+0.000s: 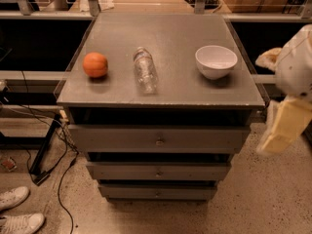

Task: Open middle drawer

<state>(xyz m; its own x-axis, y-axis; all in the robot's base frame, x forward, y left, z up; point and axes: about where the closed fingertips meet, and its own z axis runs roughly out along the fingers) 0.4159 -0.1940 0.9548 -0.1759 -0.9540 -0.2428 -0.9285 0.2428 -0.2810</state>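
I am working on the grey cabinet [175, 33], and my gripper [285, 126] hangs off its right side, higher than its top and well apart from the drawer fronts. The gripper is fully open and has hold of nothing. The middle drawer [122, 171] is the second of the three fronts on the cabinet's face, below the taller top drawer [112, 139] and above the lowest drawer [126, 193]. It looks shut, or nearly so. Its small round knob [158, 173] at the centre of the front is the only place I could take hold. I judge the front rigid and the drawer fairly light but stiff on its runners, and a knob that small and smooth could slip out of a shallow grip, so I would close squarely round it and pull straight out. On the cabinet's top an orange [95, 65], a lying plastic bottle [145, 69] and a white bowl [216, 61] could roll or shift if I jerk.
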